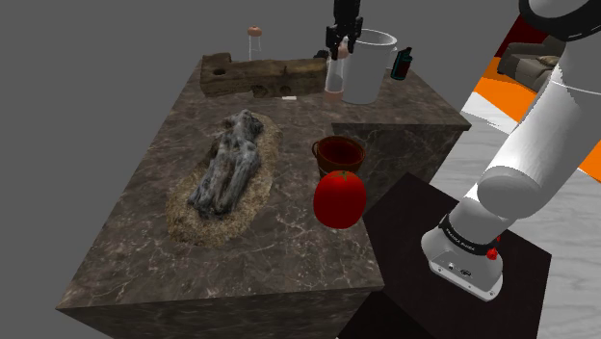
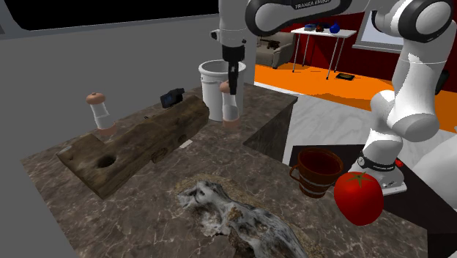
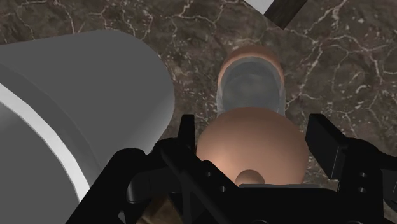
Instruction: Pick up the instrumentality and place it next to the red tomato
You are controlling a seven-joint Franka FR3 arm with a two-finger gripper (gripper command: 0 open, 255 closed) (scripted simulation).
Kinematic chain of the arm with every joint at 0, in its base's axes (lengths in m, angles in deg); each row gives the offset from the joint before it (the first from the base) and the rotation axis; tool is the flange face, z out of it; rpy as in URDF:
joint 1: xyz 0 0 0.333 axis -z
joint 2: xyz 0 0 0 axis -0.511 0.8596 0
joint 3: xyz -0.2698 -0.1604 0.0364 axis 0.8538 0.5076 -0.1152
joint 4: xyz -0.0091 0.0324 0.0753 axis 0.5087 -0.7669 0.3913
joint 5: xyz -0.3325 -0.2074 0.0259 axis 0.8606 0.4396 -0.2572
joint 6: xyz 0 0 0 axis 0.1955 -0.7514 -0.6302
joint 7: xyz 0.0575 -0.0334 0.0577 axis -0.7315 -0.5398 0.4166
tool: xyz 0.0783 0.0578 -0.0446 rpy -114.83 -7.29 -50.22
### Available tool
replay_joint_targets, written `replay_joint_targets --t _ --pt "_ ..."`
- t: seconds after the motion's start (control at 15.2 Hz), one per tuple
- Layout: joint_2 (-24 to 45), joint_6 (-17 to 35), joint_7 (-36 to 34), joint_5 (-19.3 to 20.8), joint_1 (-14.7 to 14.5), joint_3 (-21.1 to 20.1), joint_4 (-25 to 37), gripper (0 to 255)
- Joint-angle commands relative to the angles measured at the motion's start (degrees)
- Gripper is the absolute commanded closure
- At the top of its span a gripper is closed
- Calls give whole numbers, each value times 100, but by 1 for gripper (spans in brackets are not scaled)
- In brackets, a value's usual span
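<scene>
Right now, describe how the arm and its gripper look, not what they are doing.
The arm is built of rounded white links with dark grey joints; one link carries dark Franka lettering. A black collar rings its base, with a small red dot beside it. The gripper is all black, ending in two blocky fingers.

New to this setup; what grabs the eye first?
A bright red tomato sits near the marble counter's edge beside a brown cup. Across the counter, the black gripper hangs over a clear shaker beside a white pot, its fingers apart.
</scene>
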Motion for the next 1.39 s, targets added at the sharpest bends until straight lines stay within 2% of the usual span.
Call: replay_joint_targets --t 0.0,0.73,1.32 --pt "-3 -144 13 -2 -5 -3 140 255" --pt "176 -1047 131 -16 -14 -6 1230 255" --pt "513 -1885 244 -18 -20 -4 2413 255"
